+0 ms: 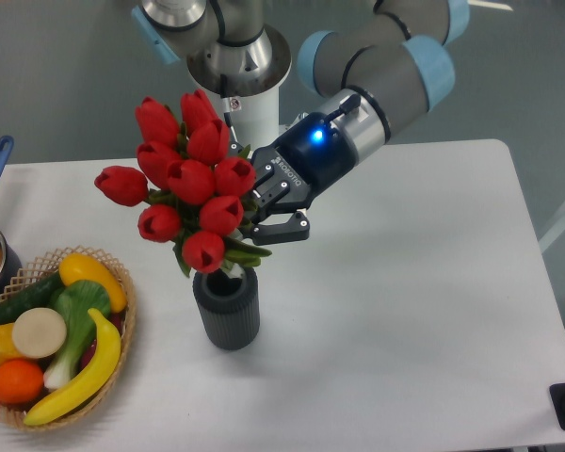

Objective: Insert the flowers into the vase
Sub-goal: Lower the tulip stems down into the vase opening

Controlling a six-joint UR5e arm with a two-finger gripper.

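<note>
1 white table (pixel 424 311) fills the room's grey-walled foreground. At its middle stands the vase (pixel 227 311); the flowers (pixel 184 184) hang tilted just above its mouth, pinched by the pincer (pixel 264 215). Left of the vase sits a woven basket (pixel 122 325).

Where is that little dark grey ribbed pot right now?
The small dark grey ribbed vase stands upright on the white table, left of centre in the camera view, just right of the woven basket of vegetables and directly beneath the bunch of red tulips.
</note>
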